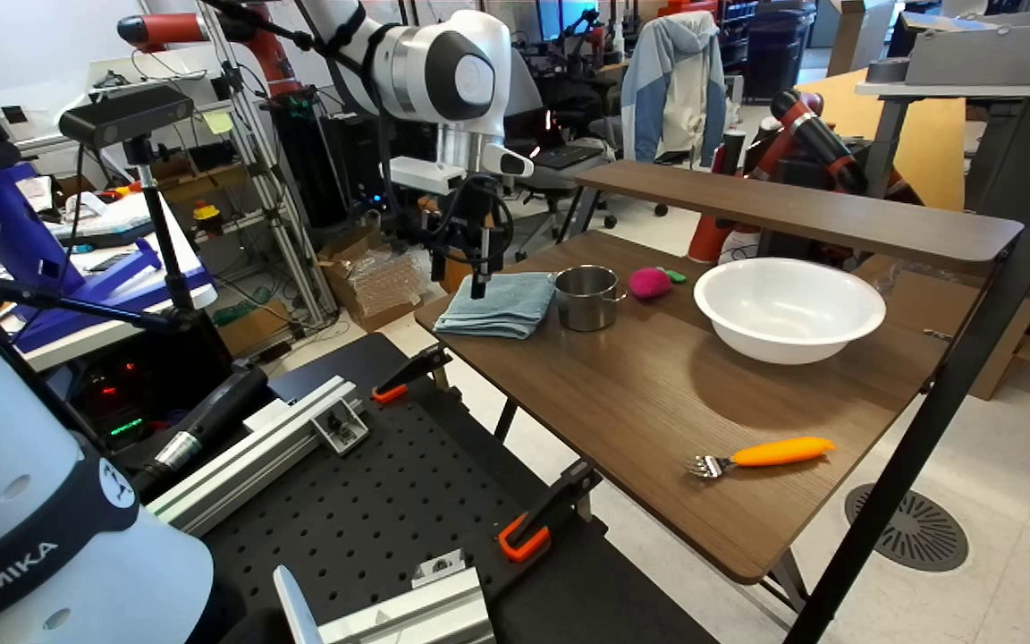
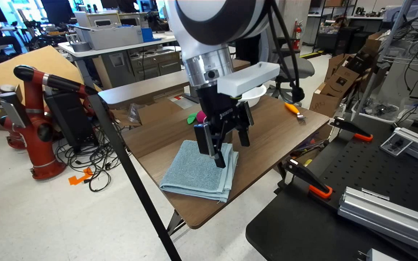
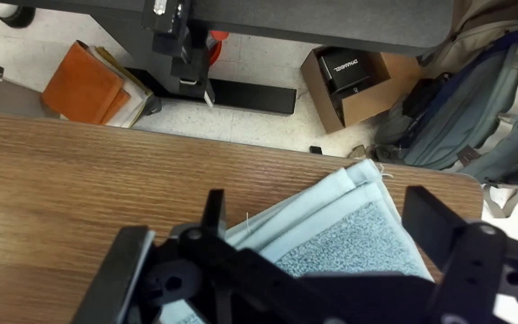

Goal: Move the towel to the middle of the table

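The towel, a folded light blue-grey cloth, lies flat near one end of the brown table. It shows in both exterior views (image 1: 499,309) (image 2: 194,172) and in the wrist view (image 3: 353,245). The table (image 1: 604,394) also shows in an exterior view (image 2: 274,123) and the wrist view (image 3: 106,175). My gripper (image 1: 459,277) is open and empty, pointing down above the towel; it shows in an exterior view too (image 2: 232,152). In the wrist view the open fingers (image 3: 315,202) stand on either side of a towel corner, with the gripper body hiding part of the towel.
A metal pot (image 1: 586,300) stands close beside the towel. A pink object (image 1: 649,283), a white bowl (image 1: 788,309) and an orange-handled fork (image 1: 779,453) are on the table. A raised shelf (image 1: 792,207) runs along its back. A black perforated bench (image 1: 390,501) with clamps is alongside.
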